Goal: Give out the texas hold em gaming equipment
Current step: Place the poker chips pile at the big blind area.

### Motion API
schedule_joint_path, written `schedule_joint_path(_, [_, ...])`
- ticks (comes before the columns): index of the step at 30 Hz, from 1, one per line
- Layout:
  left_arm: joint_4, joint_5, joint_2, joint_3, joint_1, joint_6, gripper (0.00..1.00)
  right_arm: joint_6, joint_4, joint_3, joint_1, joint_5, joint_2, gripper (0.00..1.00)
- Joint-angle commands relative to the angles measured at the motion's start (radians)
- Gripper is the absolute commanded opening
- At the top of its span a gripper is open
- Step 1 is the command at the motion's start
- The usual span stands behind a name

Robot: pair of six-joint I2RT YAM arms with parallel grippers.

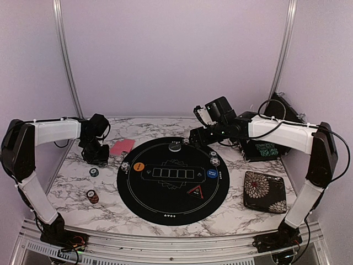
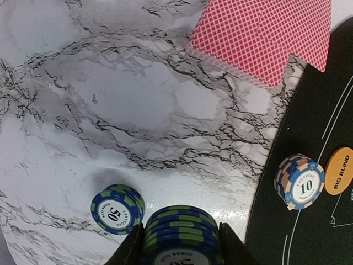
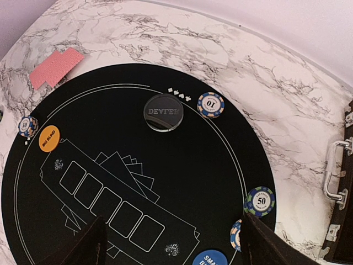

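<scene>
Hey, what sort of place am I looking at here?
Probably a robot test booth rather than a card room: plain lilac walls on metal framing, a marble-look tabletop, and a round black poker mat laid on it.

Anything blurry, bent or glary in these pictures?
Left wrist: the held chip stack is cropped at the bottom; a faint shadow lies by the 50 chip. Right wrist: the far edge of the table looks bowed, likely the wide lens. Top view: even light, no harsh glare.

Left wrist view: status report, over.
Left gripper shut on blue-green chip stack. Right gripper open above mat, empty. Second blue-green stack close beside it; cards farther off.
</scene>
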Motion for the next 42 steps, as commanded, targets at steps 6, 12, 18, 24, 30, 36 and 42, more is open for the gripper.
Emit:
schedule_joint_path(6, [-0.035,0.023,0.034,0.035,-0.091,-0.056,0.34,0.002,0.001,0.020,0.006,0.012,-0.005,0.80])
schedule_joint_path(12, [-0.024,0.033,0.058,0.039,-0.152,-0.086,0.34,0.002,0.002,0.014,0.005,0.012,-0.010,0.80])
schedule_joint_path(18, [0.000,0.051,0.090,0.043,-0.192,-0.106,0.34,0.003,0.002,0.002,0.006,0.014,-0.020,0.80])
schedule_joint_path(24, [0.017,0.058,0.114,0.050,-0.215,-0.120,0.34,0.006,0.002,-0.005,0.004,0.017,-0.025,0.80])
schedule_joint_path(30, [0.026,0.062,0.135,0.059,-0.231,-0.126,0.34,0.006,0.004,-0.007,0.005,0.018,-0.025,0.80])
schedule_joint_path(36, [0.034,0.064,0.157,0.066,-0.243,-0.129,0.34,0.004,0.003,-0.009,0.005,0.017,-0.026,0.80])
schedule_joint_path(42, [0.040,0.061,0.174,0.070,-0.251,-0.131,0.34,0.003,0.003,-0.012,0.003,0.018,-0.028,0.80])
